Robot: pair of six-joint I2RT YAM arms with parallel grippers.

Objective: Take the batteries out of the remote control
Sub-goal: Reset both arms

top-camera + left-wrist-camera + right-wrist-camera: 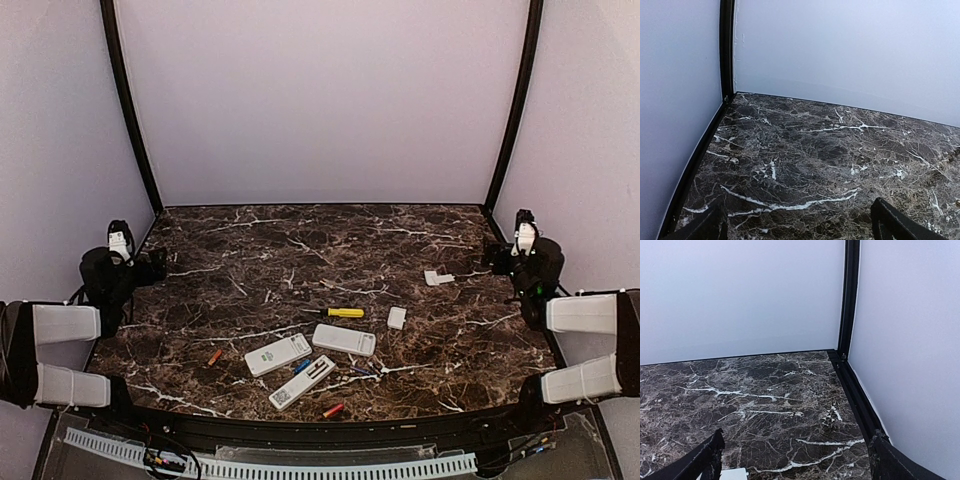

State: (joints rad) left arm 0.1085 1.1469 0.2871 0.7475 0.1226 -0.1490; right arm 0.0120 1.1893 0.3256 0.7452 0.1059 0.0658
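- Saw left gripper (799, 207) out at the left edge, spread wide, empty.
- Found right gripper (796, 435) the same at the right edge.
- Spotted batteries (333, 410) loose around the remotes (278, 354), near middle.

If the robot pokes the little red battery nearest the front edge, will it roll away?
Probably. The red battery is a tiny cylinder lying on its side, so a nudge would likely roll it. The table looks polished, so it may slide too. Being so small, it's probably light.
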